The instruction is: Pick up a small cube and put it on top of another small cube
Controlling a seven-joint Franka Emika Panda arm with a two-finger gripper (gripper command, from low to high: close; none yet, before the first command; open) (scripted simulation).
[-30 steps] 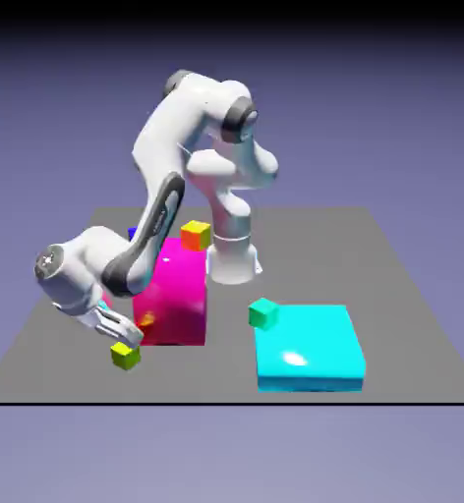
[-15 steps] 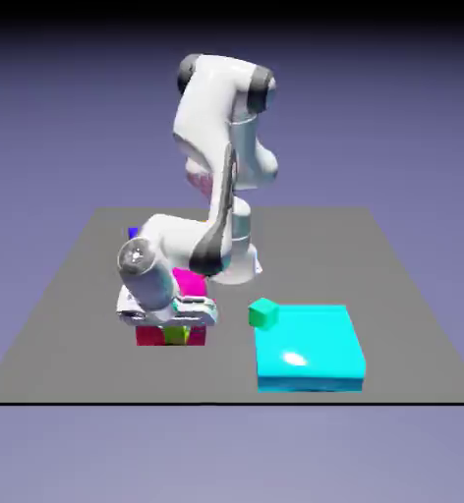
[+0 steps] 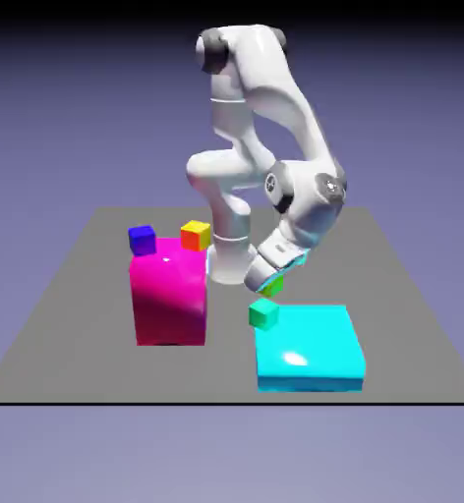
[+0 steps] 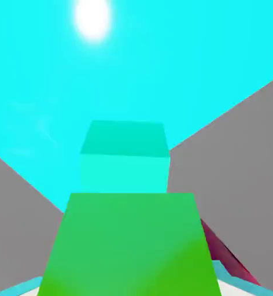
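My white, smooth-shelled arm [image 3: 293, 93] arches over a flat, matte grey bench [image 3: 393, 359]; at its end, my end effector [image 3: 263, 286] is pinching the yellow-green cube [image 3: 271, 286], above and behind the emerald cube [image 3: 263, 313], as the exterior view shows it. The wide, low cyan block [image 3: 310, 339] lies beyond that cube, glossy, with a white glare spot on top. The magenta block [image 3: 170, 295], tall with a rounded top edge and a satiny sheen, is well off toward the exterior view's left.

Among the small things, the emerald cube is plain, crisp-edged and untextured, right by a corner of the cyan block; I cannot tell whether it rests on that block or beside it. The dark blue cube [image 3: 142, 241] and the orange-and-yellow cube [image 3: 196, 236] are over by the magenta block, far from my fingers.

What could go wrong: I look tilted, so my cube might land on an edge and tip off. Lowering too soon could knock the emerald cube away — it lies just ahead of me. In the hand view my cube hides part of its target, so I may misjudge the centring. Both faces look smooth and small — an off-centre release could let mine slide off.
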